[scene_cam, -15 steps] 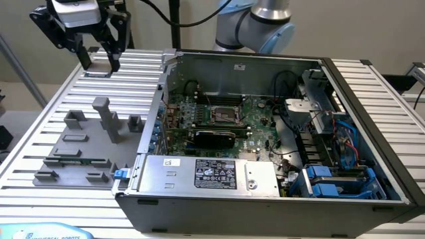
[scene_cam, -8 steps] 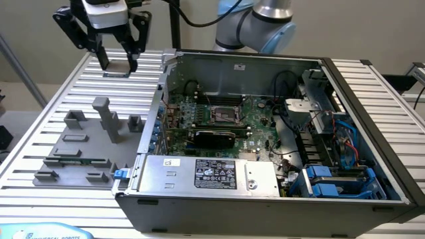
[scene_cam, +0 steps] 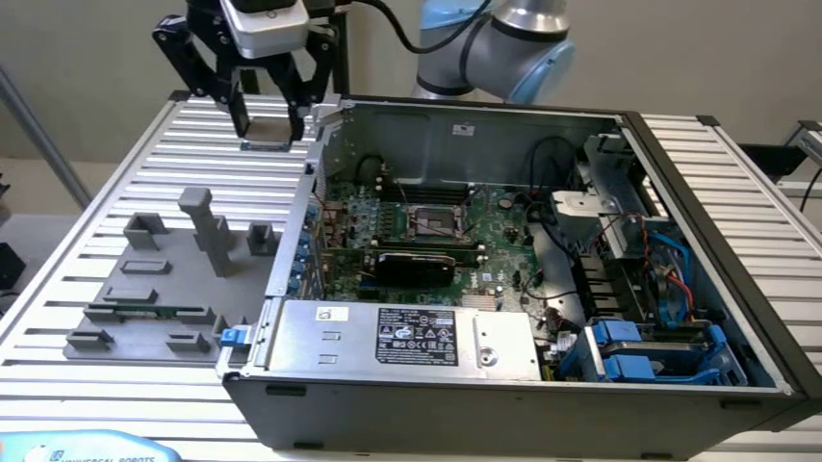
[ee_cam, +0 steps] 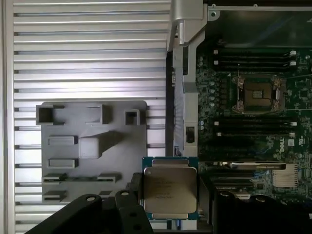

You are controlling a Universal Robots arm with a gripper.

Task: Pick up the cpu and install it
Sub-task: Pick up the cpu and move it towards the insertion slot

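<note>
- Slatted table (scene_cam: 129,173): carrying everything below.
- Computer case (scene_cam: 719,241): lying on its side with the panel off, probably so the board is facing upward for access from above.
- Grey fixture plate (scene_cam: 141,289): sitting on the table at the exterior view's left of the case and keeping parts in fixed pockets. A long green memory stick (scene_cam: 144,311) is lying in one.
- Motherboard (scene_cam: 424,241): lying inside the case with its empty socket (ee_cam: 257,94) standing open.
- Gripper (scene_cam: 269,132): hanging over the table just outside the case wall, its fingers clamping two opposite edges of the cpu.
- Cpu (ee_cam: 169,187): being carried flat, metallic top facing up toward the wrist and well apart from the socket. It is nearly square, and its slightly longer side seems to be running alongside the fingers, likely to suit a level drop-in.
</note>
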